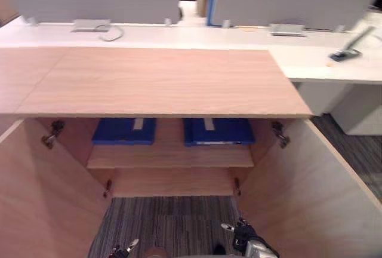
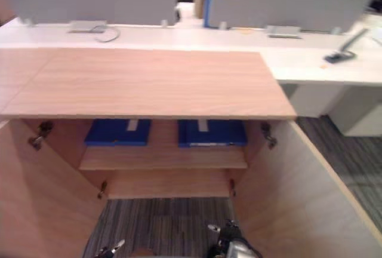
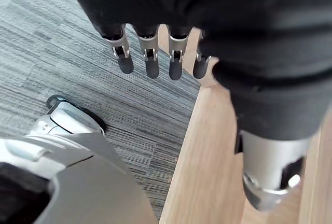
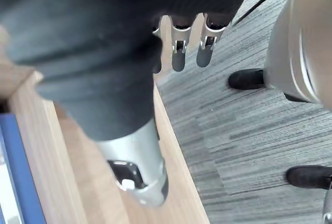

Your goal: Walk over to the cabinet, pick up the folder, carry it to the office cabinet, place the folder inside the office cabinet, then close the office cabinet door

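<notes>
Folder position: left blue folder [image 1: 124, 131] and right blue folder [image 1: 218, 131] flat on upper shelf [image 1: 170, 155] inside wooden cabinet [image 1: 155, 82], side by side, not touching. Doors: left door [image 1: 42, 192] and right door [image 1: 310, 192] wide open. Hands: left hand [image 3: 152, 60] with fingers straight, holding nothing, low over carpet [image 1: 167, 222] by left door edge; right hand [image 4: 178, 53] likewise straight and empty, by right door edge. Judged progress: pick-up, carry and placement probably complete, given free hands and shelved folders; cannot tell which folder belongs to the task. Remaining: close both doors.

Matt wood cabinet [image 1: 161, 82], glossy blue folders [image 1: 124, 131], ribbed carpet [image 1: 167, 225]
</notes>
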### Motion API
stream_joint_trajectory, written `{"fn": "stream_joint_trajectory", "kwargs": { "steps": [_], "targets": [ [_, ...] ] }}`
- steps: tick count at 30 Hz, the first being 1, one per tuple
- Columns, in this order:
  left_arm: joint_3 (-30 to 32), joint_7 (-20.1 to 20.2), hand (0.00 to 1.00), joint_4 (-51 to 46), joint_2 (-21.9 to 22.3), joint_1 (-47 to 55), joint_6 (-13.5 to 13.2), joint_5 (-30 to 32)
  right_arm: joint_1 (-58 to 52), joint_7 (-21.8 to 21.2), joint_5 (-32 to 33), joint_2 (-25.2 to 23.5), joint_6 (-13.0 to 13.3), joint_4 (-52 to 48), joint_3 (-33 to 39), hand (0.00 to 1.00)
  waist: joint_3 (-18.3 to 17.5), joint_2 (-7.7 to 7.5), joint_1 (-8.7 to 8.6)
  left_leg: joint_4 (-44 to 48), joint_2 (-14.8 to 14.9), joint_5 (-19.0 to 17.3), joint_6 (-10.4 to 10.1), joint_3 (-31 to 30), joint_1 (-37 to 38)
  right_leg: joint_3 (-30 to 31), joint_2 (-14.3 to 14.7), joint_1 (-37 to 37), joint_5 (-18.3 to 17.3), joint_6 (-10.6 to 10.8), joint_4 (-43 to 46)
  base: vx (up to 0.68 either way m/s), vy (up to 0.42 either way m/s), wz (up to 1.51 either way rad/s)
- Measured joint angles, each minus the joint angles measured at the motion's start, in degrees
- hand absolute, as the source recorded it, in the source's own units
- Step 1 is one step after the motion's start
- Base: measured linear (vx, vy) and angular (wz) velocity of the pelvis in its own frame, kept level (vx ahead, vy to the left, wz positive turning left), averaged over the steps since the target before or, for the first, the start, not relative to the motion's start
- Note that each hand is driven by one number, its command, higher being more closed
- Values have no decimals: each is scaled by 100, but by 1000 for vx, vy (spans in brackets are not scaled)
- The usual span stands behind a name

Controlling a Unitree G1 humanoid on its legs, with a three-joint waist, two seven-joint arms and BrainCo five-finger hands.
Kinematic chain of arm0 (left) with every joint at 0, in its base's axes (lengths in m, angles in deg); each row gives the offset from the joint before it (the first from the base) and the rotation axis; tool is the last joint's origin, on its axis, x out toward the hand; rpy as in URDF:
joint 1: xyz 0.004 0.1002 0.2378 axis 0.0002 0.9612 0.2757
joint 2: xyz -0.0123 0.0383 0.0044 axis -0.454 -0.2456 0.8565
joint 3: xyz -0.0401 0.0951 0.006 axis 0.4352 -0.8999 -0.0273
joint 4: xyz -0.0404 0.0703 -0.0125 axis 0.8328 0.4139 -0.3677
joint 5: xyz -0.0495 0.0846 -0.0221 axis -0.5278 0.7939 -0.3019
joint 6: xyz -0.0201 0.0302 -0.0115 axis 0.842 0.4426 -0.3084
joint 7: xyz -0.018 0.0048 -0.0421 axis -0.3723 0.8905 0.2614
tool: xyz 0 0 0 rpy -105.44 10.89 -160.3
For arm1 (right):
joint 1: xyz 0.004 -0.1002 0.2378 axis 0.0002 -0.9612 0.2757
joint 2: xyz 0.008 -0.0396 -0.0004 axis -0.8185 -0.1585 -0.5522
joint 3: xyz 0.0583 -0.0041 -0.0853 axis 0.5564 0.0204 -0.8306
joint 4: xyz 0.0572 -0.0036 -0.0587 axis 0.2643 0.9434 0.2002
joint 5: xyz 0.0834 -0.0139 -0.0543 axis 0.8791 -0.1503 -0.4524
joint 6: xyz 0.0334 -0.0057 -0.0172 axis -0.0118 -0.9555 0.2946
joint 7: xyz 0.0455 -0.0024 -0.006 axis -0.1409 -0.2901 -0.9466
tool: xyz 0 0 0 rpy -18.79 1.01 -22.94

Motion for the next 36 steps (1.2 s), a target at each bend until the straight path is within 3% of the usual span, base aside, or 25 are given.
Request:
{"fn": "stream_joint_trajectory", "kwargs": {
  "steps": [6,10,12,13,14,15,16,26,36],
  "targets": [
    [15,-18,0,74,-50,-22,-1,23,-313,60,83,-27,53,-317,-1,0,2,-69,-77,4,-127,-157,199,1164,294,968,-26,-261,334,82,-54,-69,165,-101],
    [16,-1,0,204,-95,-66,16,17,-433,68,646,-48,143,-529,27,0,35,-110,-146,-227,-182,-198,260,1911,815,1445,30,-284,464,122,104,30,105,-81],
    [16,41,0,202,-85,-169,15,-5,-433,68,778,-66,176,-558,103,0,30,-68,-179,-322,-171,-188,279,2111,939,1199,-11,-361,371,11,302,62,40,-47],
    [34,43,0,191,-62,-235,8,-7,-437,74,913,-63,173,-596,201,0,74,-54,-176,-423,-135,-182,285,2237,1117,245,-325,-466,41,-333,836,76,11,-32],
    [48,44,0,189,-57,-235,9,-8,-442,76,953,-74,174,-624,294,0,96,-58,-177,-486,-119,-180,281,2286,1243,-135,-479,-461,-84,-449,1090,124,6,-44],
    [97,45,0,190,-59,-217,12,-13,-468,90,1076,-98,192,-621,344,0,81,-106,-175,-590,-117,-189,252,2396,1488,-678,-715,-410,-241,-405,1479,116,-8,-38],
    [106,48,0,192,-57,-219,13,-13,-484,101,1162,-93,195,-616,344,0,67,-116,-183,-613,-112,-210,214,2427,1576,-775,-727,-406,-296,-324,1595,171,-51,-34],
    [211,225,0,171,199,-421,62,-53,-391,116,1393,-132,188,-500,1271,0,46,-141,-361,-1001,-52,-71,77,2586,1616,-831,-441,-535,-206,-336,1348,41,-29,-12],
    [151,212,0,180,58,-328,93,-261,-489,170,1590,130,170,293,1643,0,42,-133,-491,-981,-74,-16,118,2238,1647,-581,-42,124,686,-310,-354,-34,31,-15]
  ]
}}
